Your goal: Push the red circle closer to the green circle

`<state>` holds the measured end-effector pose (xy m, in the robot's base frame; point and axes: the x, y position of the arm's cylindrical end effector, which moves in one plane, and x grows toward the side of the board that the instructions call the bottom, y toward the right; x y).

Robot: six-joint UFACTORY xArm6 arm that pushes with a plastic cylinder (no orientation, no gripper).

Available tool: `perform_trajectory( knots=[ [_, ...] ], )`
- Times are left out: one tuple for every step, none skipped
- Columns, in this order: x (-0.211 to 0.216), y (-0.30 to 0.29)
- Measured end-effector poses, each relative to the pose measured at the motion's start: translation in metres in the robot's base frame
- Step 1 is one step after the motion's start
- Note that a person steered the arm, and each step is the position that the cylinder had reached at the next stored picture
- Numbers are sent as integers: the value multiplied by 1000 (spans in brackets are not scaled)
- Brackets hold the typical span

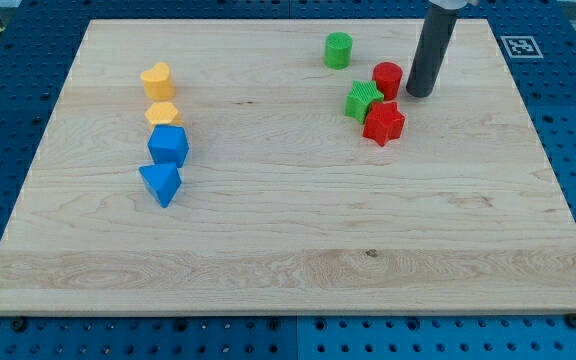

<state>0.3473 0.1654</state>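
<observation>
The red circle (pixel 387 78) stands in the upper right part of the wooden board. The green circle (pixel 338 49) stands up and to the left of it, a short gap between them. My tip (pixel 419 93) is down on the board just to the right of the red circle, touching or nearly touching its right side. A green star (pixel 364 100) sits just below-left of the red circle, and a red star (pixel 383 123) sits below it, against the green star.
At the view's left stands a column of blocks: a yellow heart (pixel 157 80), a yellow hexagon (pixel 163 114), a blue cube (pixel 168 146) and a blue triangle (pixel 160 183). The board (pixel 298 260) lies on a blue pegboard table.
</observation>
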Motion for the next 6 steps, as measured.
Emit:
perform_trajectory(
  knots=[
    [7, 0],
    [6, 0],
    [5, -13],
    [-2, -31],
    [-7, -43],
    [-7, -52]
  ],
)
